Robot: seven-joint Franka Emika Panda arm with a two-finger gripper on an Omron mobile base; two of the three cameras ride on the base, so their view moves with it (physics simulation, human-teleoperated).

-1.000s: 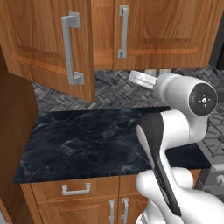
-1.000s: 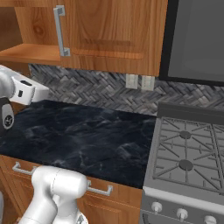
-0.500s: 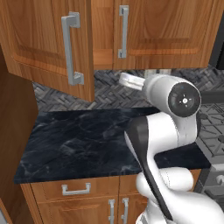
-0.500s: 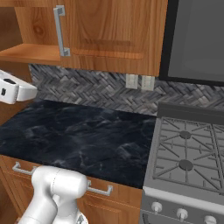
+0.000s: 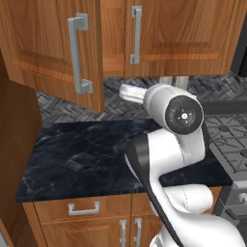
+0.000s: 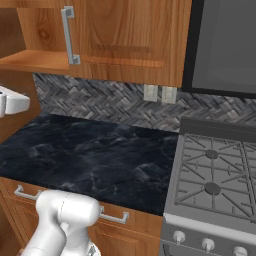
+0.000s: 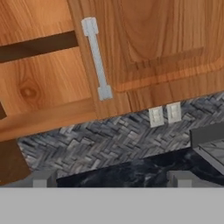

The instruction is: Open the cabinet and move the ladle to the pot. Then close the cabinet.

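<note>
Cabinet (image 5: 159,34): above the table's (image 5: 91,154) back edge; left door (image 5: 53,48) swung out, right door (image 7: 170,39) flush. Inner shelf (image 6: 35,61) bare where visible. Tool (image 7: 111,178): fingers (image 7: 42,178) spread wide, nothing between them, aimed below the cabinet.

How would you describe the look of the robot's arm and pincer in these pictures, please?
The arm is glossy white with rounded, bulbous links. A dark band runs along one link, and the big joint carries a dark round cap with small marks at its centre. No loose cables show. In the hand view, the pincer shows two small, blocky grey fingertips.
</note>
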